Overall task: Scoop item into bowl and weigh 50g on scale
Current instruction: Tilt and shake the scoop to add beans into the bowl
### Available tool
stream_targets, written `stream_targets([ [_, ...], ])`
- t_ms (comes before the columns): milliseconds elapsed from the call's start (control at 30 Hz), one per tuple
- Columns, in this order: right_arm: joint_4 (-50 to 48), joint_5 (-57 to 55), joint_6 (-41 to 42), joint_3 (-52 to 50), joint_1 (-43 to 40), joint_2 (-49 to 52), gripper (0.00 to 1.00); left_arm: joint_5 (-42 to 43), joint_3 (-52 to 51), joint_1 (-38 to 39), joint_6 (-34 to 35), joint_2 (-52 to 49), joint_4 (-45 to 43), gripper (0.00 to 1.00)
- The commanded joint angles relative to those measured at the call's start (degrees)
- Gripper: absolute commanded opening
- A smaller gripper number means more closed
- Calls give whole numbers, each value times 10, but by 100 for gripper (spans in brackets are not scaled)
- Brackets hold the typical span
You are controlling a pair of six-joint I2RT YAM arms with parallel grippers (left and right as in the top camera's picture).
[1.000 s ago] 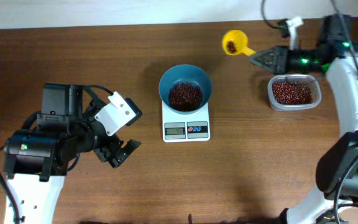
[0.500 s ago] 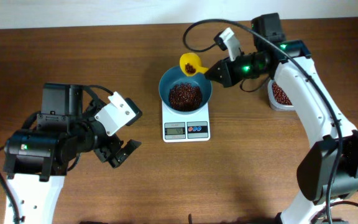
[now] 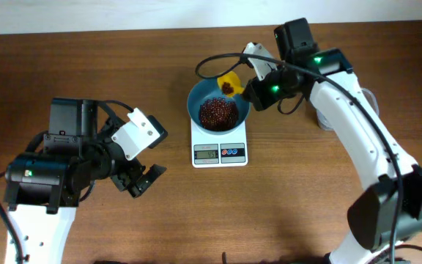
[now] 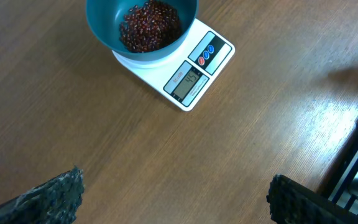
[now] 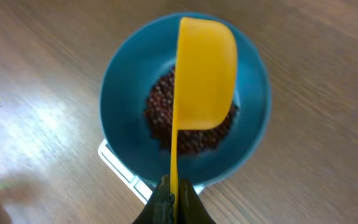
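Beans point(image 3: 217, 114): loose, light, prob. roll; heaped in bowl point(image 3: 204, 89). Scoop point(image 3: 229, 82) over bowl: stiff, R jaws clamp handle end. L jaws wide, empty.

Teal bowl point(image 3: 218, 100) holding beans point(image 3: 217, 113), atop white scale point(image 3: 219, 148).

teal bowl point(image 3: 195, 101); red-brown beans point(image 3: 218, 113); white scale point(image 3: 219, 142); yellow scoop point(image 3: 229, 82)

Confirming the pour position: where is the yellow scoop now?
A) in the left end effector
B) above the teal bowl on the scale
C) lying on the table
B: the right end effector holds the yellow scoop tipped above the bowl on the scale.
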State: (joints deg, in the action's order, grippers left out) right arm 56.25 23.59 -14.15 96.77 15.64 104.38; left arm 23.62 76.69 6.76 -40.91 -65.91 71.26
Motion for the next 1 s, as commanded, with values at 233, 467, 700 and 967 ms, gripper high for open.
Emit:
stream_targets([
  [233,6,-31,0,30,16,-21,4,10,10,-3,7,-1,-1,99],
  [467,6,-99,-13,29,47,-19,4,10,10,-3,7,-1,-1,99],
  [700,3,-108,-13,36,62,-16,4,10,10,-3,7,-1,-1,99],
  [967,-15,-109,-4,36,64,-14,4,10,10,-3,7,-1,-1,99],
])
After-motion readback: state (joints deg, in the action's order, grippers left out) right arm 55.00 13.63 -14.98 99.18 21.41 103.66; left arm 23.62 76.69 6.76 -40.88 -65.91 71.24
